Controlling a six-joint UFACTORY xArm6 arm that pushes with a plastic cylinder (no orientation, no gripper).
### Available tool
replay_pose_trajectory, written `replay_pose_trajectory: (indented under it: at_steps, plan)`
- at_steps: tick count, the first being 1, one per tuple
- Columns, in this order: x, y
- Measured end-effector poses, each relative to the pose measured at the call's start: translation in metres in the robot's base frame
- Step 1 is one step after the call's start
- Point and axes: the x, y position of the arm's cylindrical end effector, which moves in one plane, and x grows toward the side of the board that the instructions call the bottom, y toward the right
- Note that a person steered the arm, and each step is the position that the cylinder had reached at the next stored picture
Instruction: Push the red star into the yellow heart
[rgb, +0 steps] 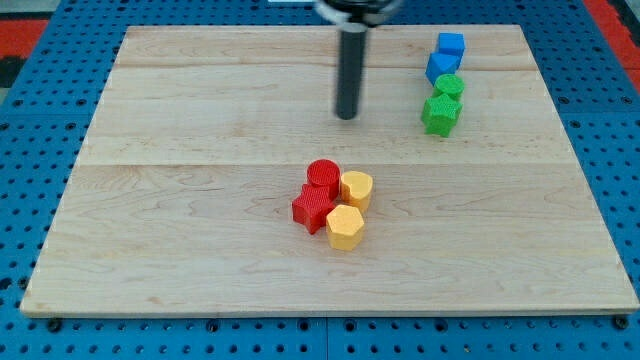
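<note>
Four blocks sit clustered below the board's centre: our red star (313, 209), a red cylinder (322, 173) touching it above, a yellow block (356, 188) at its upper right, and a second yellow block (345, 227) at its lower right. We cannot tell which yellow one is the heart. The star is ribbed and squat, with no clear long axis or heading. Bare wooden board (150, 200) lies open to its left and below. Near the view's top right stand two blue blocks (446, 55) and two green blocks (442, 105). We carry no jaws and hold nothing; my tip (347, 116) moves low over the board behind the cluster.
</note>
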Motion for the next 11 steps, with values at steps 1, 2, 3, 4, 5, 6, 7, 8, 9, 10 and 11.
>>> replay_pose_trajectory:
  at_steps: [1, 2, 3, 4, 5, 6, 7, 8, 9, 10, 11]
  plan:
    - [0.027, -0.073]
    - [0.07, -0.129]
    - [0.096, -0.15]
    - [0.109, -0.14]
    - [0.137, -0.082]
    - [0.139, -0.063]
    - [0.139, -0.055]
    - [0.136, -0.027]
    - [0.126, 0.004]
    - [0.117, 0.016]
    - [0.113, 0.012]
